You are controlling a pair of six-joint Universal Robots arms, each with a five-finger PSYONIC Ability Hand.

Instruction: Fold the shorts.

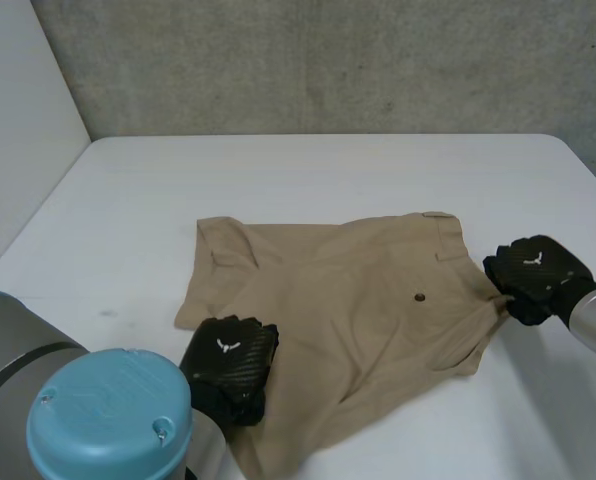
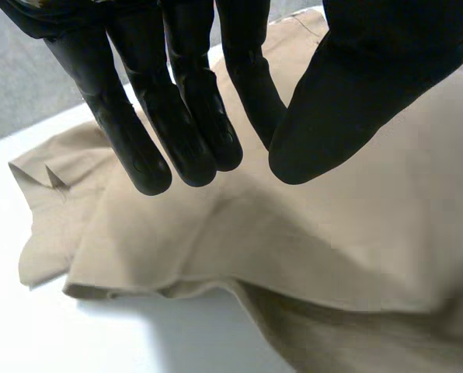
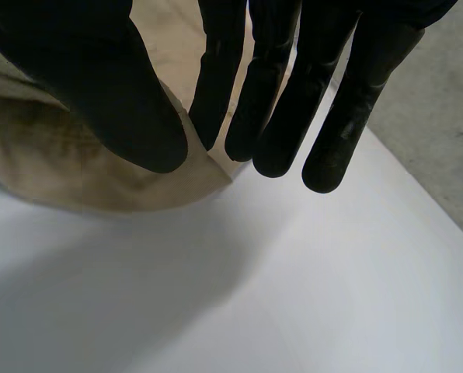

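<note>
Concrete wall (image 1: 328, 60) behind, white worktop (image 1: 308, 170) in front, and the tan shorts (image 1: 358, 300) are lying rumpled across its middle. The left hand (image 1: 230, 362) is poising over the near left edge of the cloth, fingers (image 2: 193, 148) straight, thumb close beside them, nothing caught between. Over on the other side, the right hand (image 1: 533, 272) is pinching the right edge between thumb and forefinger, the corner is sitting raised off the surface, and creases are running toward the grip.

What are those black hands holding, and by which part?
The right hand pinches the shorts at the edge nearest it; the left hand, open, holds nothing.
</note>
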